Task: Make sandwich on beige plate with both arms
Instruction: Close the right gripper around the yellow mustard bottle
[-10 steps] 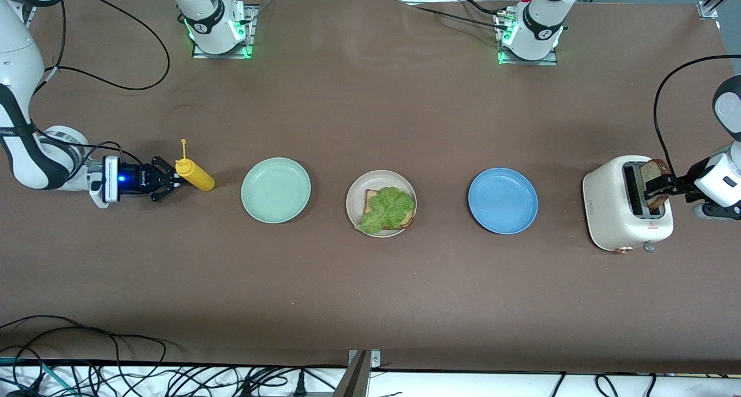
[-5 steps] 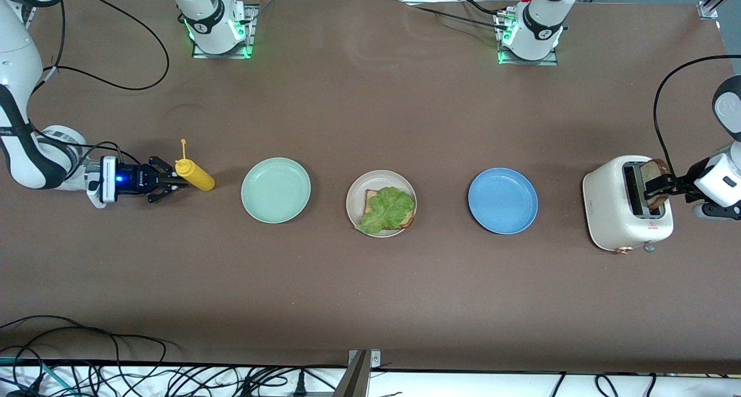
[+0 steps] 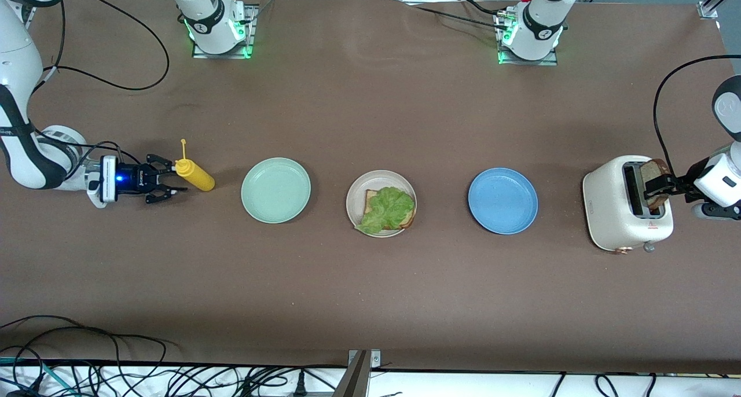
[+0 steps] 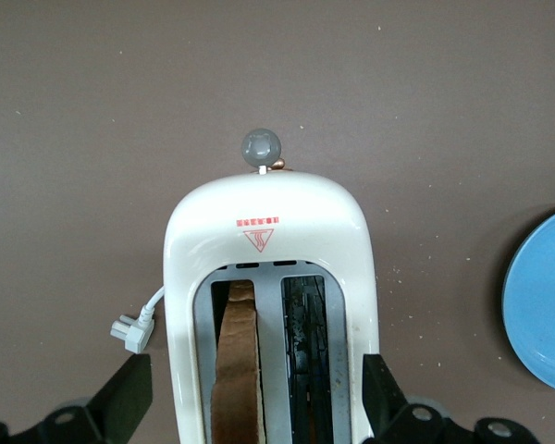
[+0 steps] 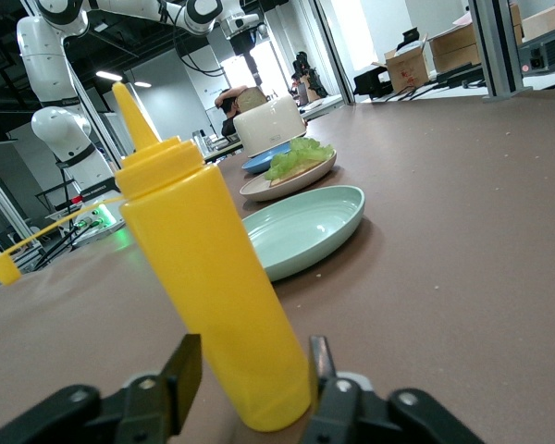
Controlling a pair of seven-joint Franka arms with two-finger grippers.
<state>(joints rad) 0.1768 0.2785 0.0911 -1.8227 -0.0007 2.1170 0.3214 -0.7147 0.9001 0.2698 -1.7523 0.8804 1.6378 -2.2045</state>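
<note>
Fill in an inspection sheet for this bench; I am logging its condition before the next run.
Surface: brown table, no spills seen.
Job's things: beige plate holds a bread slice under lettuce; second bread slice stands in the white toaster.
Clutter: mint green plate, blue plate, yellow squeeze bottle standing upright.
End effectors: left end effector wide at the toaster, around the slice; right end effector open beside the bottle.
Cables: black cables along the table edge nearest the front camera.
Surroundings: white robot arm, cardboard boxes and bright windows beyond the bench.
</note>
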